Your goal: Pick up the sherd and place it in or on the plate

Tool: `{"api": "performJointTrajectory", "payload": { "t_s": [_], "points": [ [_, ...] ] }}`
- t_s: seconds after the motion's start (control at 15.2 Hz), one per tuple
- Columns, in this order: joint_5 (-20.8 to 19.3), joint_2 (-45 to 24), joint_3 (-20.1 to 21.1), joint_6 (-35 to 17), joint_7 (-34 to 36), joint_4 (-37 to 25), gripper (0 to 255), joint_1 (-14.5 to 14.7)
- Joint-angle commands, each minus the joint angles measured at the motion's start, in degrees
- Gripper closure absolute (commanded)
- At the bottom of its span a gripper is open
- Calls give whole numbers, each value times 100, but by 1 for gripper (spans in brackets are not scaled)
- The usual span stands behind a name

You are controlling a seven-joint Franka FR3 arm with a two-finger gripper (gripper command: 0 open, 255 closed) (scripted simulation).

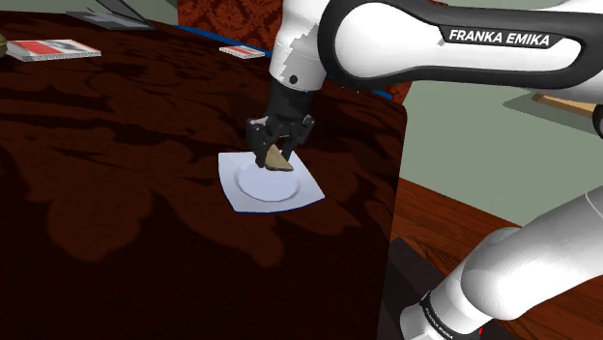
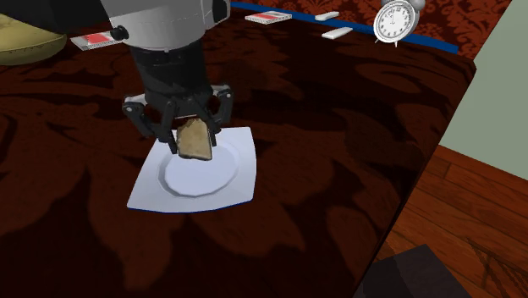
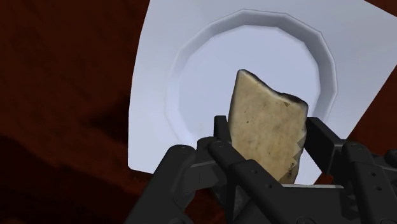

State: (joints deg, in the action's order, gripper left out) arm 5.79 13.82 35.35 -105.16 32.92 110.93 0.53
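Sherd (image 3: 267, 124) is hanging clamped in the hand (image 2: 195, 144), its long axis pointing down at the plate (image 1: 290, 198) directly beneath, mid-frame.

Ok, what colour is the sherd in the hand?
The sherd is pale beige with darker brown edges, clearest in the wrist view.

Dark red patterned table (image 2: 338, 169) beneath end effector (image 2: 195, 146). Alarm clock (image 2: 395, 21) well apart from it, near table's far edge. Red-white booklets (image 2: 95, 39) likewise distant. Wooden floor (image 2: 474, 212) beside table.
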Motion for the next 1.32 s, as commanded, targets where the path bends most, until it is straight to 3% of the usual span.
{"api": "performJointTrajectory", "payload": {
  "t_s": [0.0, 0.33, 0.79, 0.86, 1.19, 1.25],
  "points": [
    [22, 32, 7, -157, -3, 182, 255, 13],
    [31, 21, 41, -529, 5, 544, 255, 28],
    [31, 21, 41, -529, 5, 544, 255, 28],
    [31, 21, 41, -529, 5, 544, 0, 27],
    [31, 21, 41, -529, 5, 544, 0, 27],
    [44, 58, 17, -337, -6, 384, 0, 26]
  ]
}}
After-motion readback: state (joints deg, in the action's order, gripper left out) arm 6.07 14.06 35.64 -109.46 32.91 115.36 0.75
